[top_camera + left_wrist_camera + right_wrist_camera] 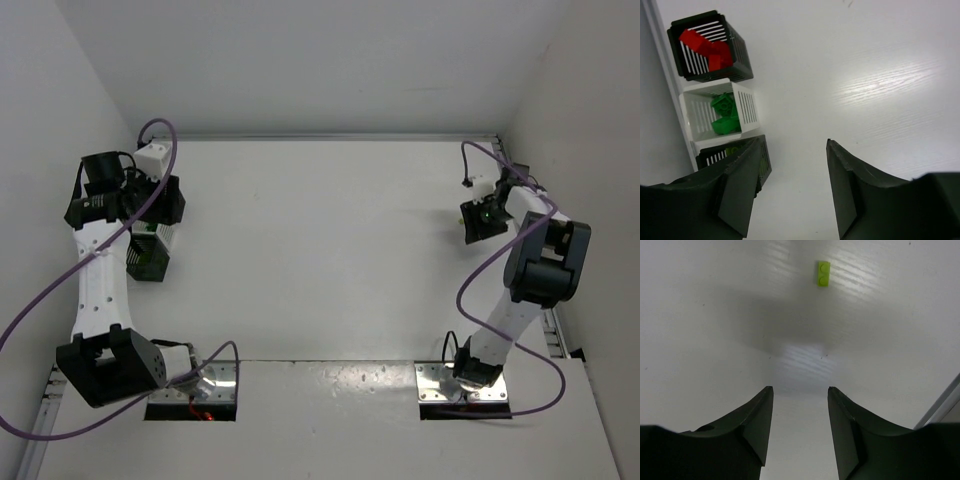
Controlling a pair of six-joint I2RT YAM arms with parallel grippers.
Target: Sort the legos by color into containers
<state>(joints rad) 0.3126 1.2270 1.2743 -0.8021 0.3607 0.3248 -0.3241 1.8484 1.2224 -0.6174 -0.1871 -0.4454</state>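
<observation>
In the left wrist view three slatted bins stand in a row along the left wall. The far black bin (738, 50) holds red legos (707, 47). The white bin (748, 107) holds dark green legos (722, 114). The near black bin (707, 158) is half hidden behind my finger, and a bit of yellow-green shows inside it. My left gripper (794, 142) is open and empty, just right of the bins. My right gripper (800, 388) is open and empty above bare table. One yellow-green lego (823, 273) lies ahead of it, apart from the fingers.
In the top view the left gripper (160, 205) hovers over the bins at the table's left edge, with one black bin (148, 262) showing below it. The right gripper (483, 220) is near the right wall. Side walls enclose the white table (320, 250).
</observation>
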